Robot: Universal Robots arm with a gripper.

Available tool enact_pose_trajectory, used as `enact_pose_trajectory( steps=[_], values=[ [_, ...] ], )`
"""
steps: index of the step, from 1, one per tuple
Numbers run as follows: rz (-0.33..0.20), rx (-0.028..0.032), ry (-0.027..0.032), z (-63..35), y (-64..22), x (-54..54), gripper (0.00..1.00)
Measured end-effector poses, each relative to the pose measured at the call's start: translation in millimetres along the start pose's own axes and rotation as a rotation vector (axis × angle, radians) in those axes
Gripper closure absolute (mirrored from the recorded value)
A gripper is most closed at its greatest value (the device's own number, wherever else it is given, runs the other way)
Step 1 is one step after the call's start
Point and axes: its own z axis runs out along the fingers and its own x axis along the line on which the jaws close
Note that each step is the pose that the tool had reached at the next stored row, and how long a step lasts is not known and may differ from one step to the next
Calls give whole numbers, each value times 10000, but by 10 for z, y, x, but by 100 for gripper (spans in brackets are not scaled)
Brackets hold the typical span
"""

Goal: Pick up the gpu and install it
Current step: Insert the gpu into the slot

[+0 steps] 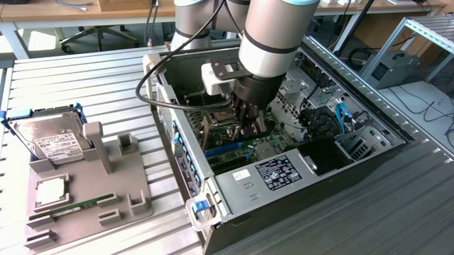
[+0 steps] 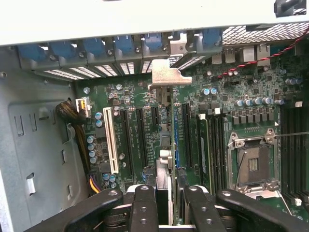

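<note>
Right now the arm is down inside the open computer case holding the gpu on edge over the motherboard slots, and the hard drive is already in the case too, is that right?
Not quite: the hard drive still stands in the grey holder outside the computer case, at the exterior view's left. The rest holds: the gripper grips the gpu on edge over the motherboard slots.
</note>
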Motion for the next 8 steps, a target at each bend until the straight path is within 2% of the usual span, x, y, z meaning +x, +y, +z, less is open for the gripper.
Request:
enact_pose_trajectory(
  steps=[8],
  values=[
    [0, 0, 0, 19, 1, 1, 73]
  ],
)
